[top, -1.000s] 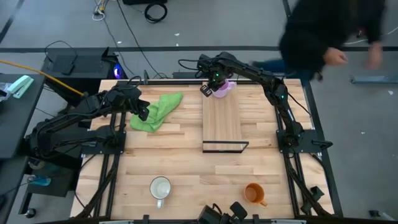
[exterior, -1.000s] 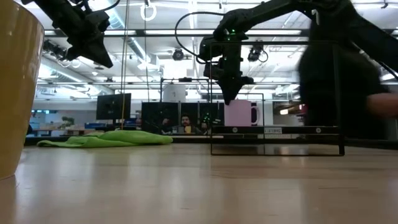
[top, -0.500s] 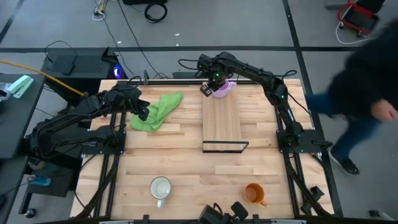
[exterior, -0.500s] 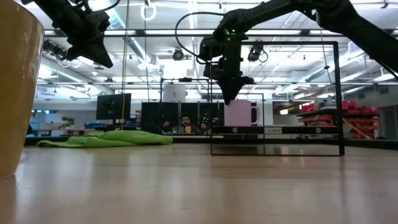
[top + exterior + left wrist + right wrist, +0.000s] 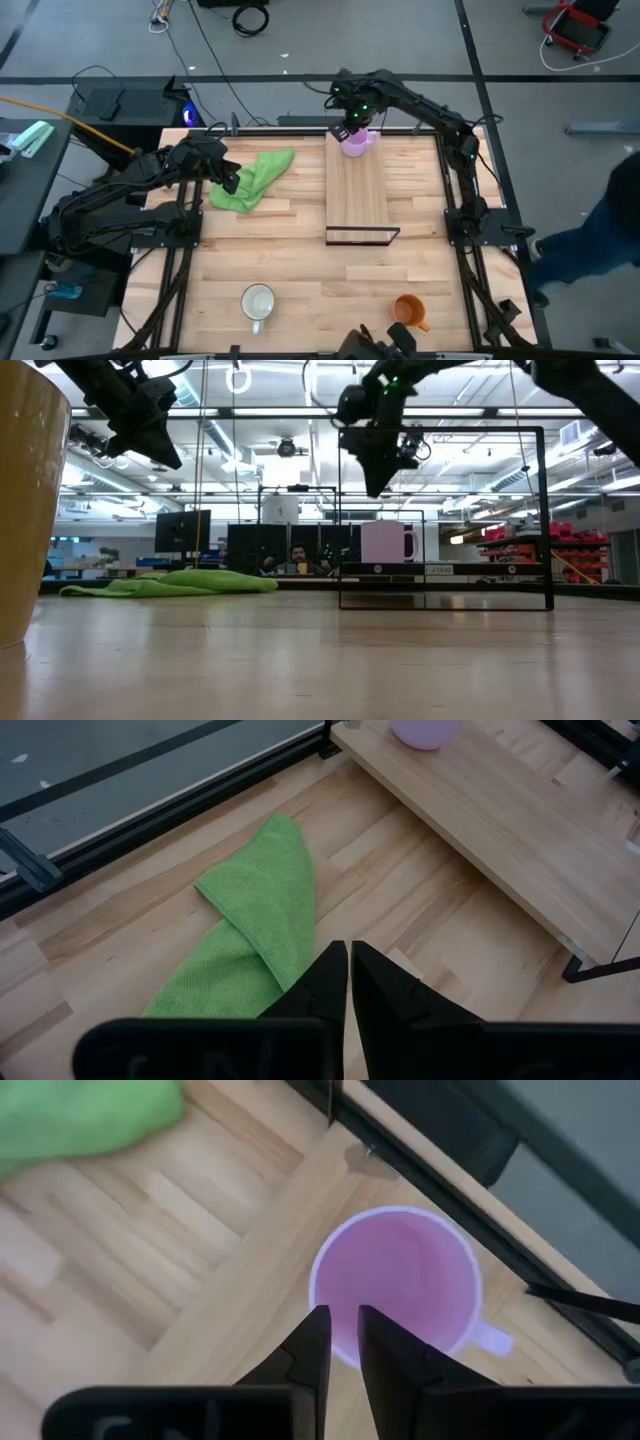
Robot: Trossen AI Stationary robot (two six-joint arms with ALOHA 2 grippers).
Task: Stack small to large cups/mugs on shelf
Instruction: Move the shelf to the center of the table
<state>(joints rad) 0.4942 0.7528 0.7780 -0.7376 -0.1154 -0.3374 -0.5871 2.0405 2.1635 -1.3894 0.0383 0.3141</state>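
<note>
Even, bright overhead light washes the tabletop (image 5: 300, 250), with only soft shadows. In the low view, ceiling strip lights (image 5: 250, 412) glare behind dark, silhouetted arms. A mug (image 5: 30, 510) close to the lens is a large out-of-focus mass. A person (image 5: 600, 240) at the high view's edge is motion-smeared.

My arms showing dark, near black; my left jaws (image 5: 348, 982) and right jaws (image 5: 340, 1342) showing black. Mug (image 5: 397, 1280) on shelf showing light purple, inside same purple. Shelf (image 5: 357, 190) showing pale wood grain, thin black frame at ends. Bench (image 5: 300, 260) showing light wood, striped in slats of varying tan. Cloth (image 5: 250, 178) glowing bright green. White mug (image 5: 258, 302) and orange mug (image 5: 408, 311) sitting at near edge. Floor (image 5: 300, 35) showing grey.
</note>
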